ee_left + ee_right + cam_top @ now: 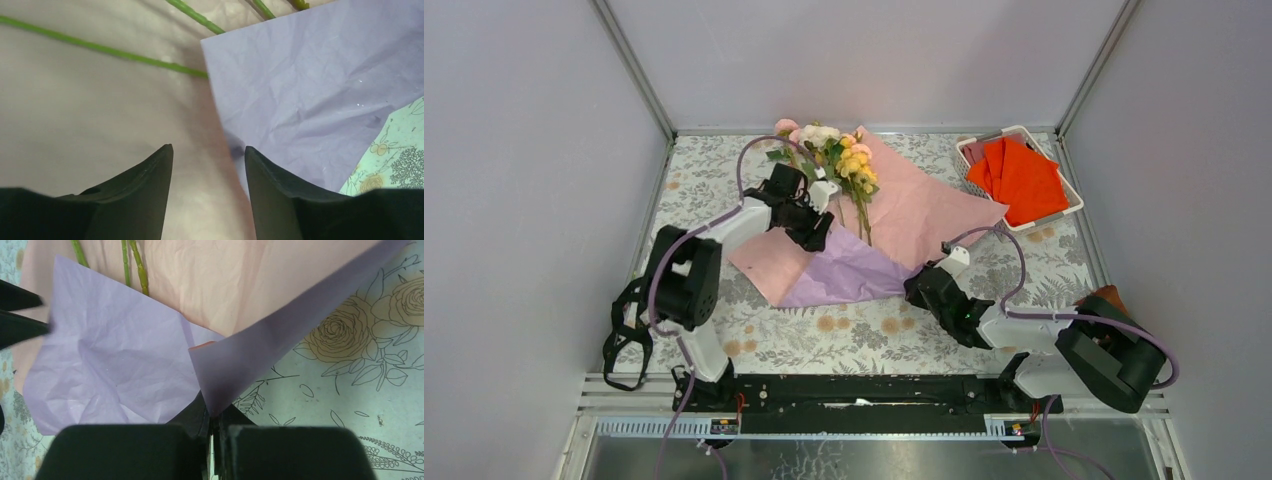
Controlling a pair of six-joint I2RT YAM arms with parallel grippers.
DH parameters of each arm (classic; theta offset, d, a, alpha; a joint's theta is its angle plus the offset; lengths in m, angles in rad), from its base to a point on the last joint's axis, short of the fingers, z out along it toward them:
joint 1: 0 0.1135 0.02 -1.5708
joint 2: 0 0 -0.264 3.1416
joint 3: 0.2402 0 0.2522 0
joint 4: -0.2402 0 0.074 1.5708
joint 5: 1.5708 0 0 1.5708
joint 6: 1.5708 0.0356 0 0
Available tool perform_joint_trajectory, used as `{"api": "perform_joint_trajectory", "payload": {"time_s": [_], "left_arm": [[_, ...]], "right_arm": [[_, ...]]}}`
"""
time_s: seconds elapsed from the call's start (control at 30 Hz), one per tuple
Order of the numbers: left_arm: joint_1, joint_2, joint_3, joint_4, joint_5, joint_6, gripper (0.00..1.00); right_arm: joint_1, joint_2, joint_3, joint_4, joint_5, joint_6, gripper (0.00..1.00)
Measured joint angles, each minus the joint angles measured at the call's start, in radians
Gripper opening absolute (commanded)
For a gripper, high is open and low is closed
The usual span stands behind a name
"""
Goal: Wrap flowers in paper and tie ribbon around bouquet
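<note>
Thin paper sheet [924, 215], pale pink face up, lilac-purple underside: lying across the middle of the floral-patterned desk [854, 335] toward its far edge, its near corner lying folded back as a lilac flap.

Bunch of pink, yellow and white flowers [839, 158] with thin green stems: resting on the pink face, blooms pointing at the far edge, stem ends running under the flap.

Left fingers [816, 228]: standing partly apart just above the flap's edge, gripping nothing.

Right fingers [214, 422]: pinching tight on a lilac corner of the paper, holding it raised off the desk.

White basket [1074, 205], far right corner: holding an orange-red folded cloth [1024, 180].
</note>
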Motion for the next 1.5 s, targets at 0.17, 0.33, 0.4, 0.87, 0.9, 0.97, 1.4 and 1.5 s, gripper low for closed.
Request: {"api": "perform_joint_trajectory", "payload": {"time_s": [0.17,0.33,0.4,0.87,0.9,0.97,1.4,1.5], "left_arm": [[-0.082,-0.245,-0.016,-0.041,-0.133,0.050,0.41],[-0.350,-0.415,-0.046,-0.035,-0.089,0.092,0.20],[-0.401,-0.370,-0.058,-0.022,-0.021,0.089,0.12],[-0.400,0.035,-0.053,0.053,-0.024,-0.004,0.11],[-0.401,0.027,-0.064,0.059,-0.032,0.003,0.11],[-0.400,0.005,-0.089,0.061,-0.045,0.019,0.12],[-0.318,-0.195,-0.306,-0.011,-0.097,0.198,0.14],[-0.303,-0.237,-0.351,-0.021,-0.105,0.249,0.16]], "right_arm": [[-0.001,-0.002,0.001,-0.028,-0.014,0.000,0.00],[-0.002,-0.007,0.001,-0.039,-0.042,0.021,0.00],[-0.003,-0.010,0.001,-0.040,-0.055,0.035,0.00],[-0.008,-0.100,-0.009,-0.082,-0.059,0.087,0.00],[-0.008,-0.104,-0.010,-0.086,-0.060,0.089,0.00],[-0.009,-0.113,-0.010,-0.100,-0.060,0.089,0.00],[-0.018,-0.153,-0.020,-0.137,-0.068,0.086,0.00],[-0.019,-0.153,-0.020,-0.145,-0.075,0.081,0.00]]}}
